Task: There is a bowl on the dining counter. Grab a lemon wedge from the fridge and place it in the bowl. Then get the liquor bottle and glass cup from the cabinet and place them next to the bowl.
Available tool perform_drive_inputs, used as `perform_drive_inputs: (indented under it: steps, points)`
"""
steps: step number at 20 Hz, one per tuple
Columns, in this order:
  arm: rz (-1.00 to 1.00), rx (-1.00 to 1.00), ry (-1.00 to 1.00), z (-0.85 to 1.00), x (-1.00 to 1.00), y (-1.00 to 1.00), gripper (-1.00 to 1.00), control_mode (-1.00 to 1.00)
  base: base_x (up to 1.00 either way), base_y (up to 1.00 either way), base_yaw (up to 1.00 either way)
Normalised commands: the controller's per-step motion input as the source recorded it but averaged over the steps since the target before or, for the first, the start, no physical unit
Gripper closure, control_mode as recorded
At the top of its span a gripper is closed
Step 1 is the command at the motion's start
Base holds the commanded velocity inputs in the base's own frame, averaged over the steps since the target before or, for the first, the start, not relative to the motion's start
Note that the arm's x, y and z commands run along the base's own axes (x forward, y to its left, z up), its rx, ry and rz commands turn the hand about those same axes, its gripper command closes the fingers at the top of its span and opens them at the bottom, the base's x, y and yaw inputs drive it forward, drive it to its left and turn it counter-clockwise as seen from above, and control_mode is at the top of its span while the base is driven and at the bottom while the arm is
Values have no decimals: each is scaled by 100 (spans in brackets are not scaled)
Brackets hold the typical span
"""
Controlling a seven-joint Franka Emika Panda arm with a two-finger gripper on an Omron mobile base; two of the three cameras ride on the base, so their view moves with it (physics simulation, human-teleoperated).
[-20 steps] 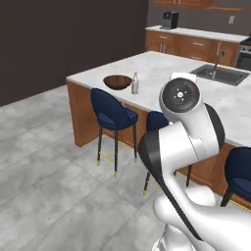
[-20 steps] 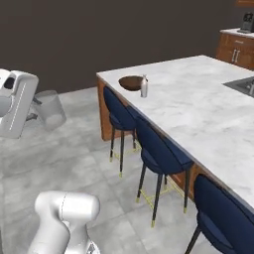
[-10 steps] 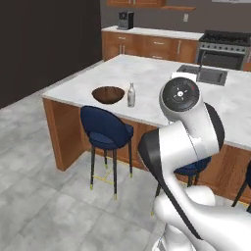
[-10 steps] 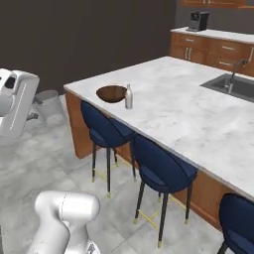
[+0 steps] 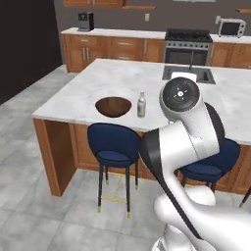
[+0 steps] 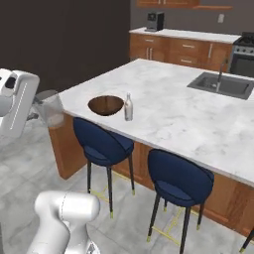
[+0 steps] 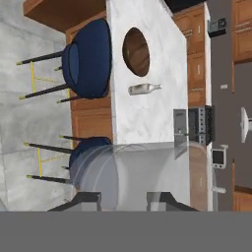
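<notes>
Marble table (image 5: 98, 86) carries bowl (image 5: 113, 106), liquor bottle (image 5: 141, 105) just beside it at 3 o'clock. Tool (image 7: 124, 197) pinches glass cup (image 7: 142, 174), well apart from both.

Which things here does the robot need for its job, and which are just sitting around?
For the job:
- bowl
- liquor bottle
- glass cup in the gripper
- dining counter

Just there:
- blue stools
- sink
- coffee machine
- stove
- microwave
</notes>
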Motion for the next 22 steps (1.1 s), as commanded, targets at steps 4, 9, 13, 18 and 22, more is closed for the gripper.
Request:
perform_drive_inputs:
  steps: [4, 9, 13, 18, 22]
  points:
    - [0, 0, 0, 0, 0, 0, 100, 100, 65, 100, -42]
    - [0, 0, 0, 0, 0, 0, 100, 100, 72, 100, -39]
    - [0, 0, 0, 0, 0, 0, 100, 100, 79, 82, -36]
    - [0, 0, 0, 0, 0, 0, 100, 100, 75, 37, -26]
    - [0, 0, 0, 0, 0, 0, 100, 100, 69, 39, -21]
